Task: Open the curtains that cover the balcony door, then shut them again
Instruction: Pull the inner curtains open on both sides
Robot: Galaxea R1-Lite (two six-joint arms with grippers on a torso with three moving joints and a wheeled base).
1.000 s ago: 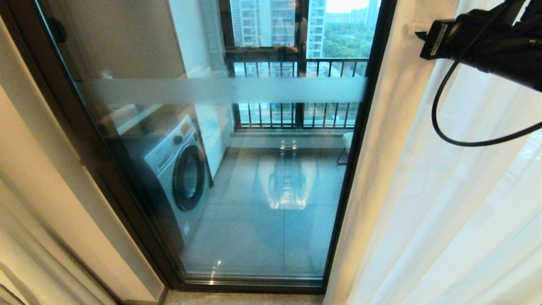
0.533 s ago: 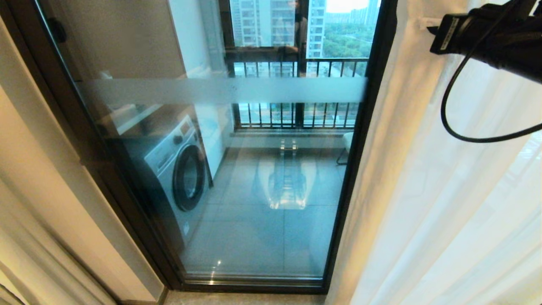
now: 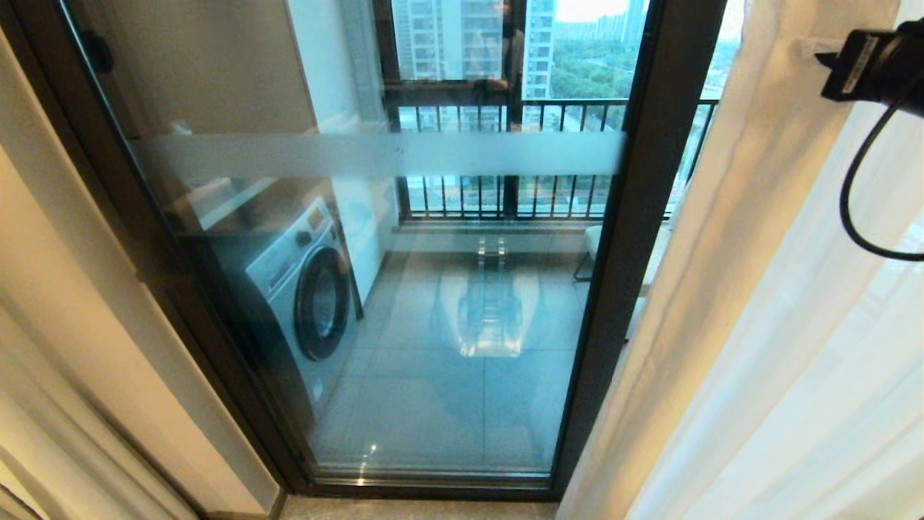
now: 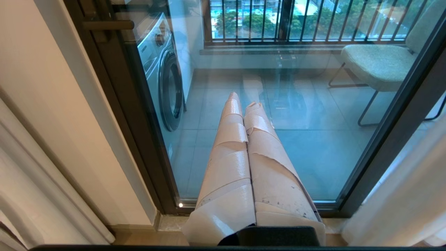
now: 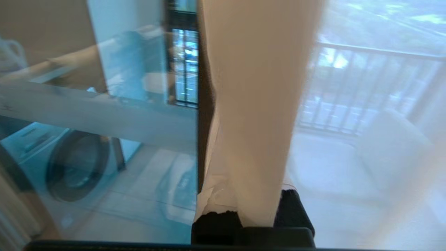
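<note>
Dragged further right, the curtain (image 3: pixel 729 238) bares more balcony door (image 3: pixel 650 202) — right pincer (image 5: pixel 256 209) clamped shut on its edge.

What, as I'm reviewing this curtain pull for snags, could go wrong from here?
1. The right gripper is shut on only a narrow fold of the curtain; the fabric might slip out under a pull.
2. The arm's cable hangs in a loop against the sheer; it could catch and drag that fabric.
The left gripper sits shut, away from the curtain, so it could not help.
</note>
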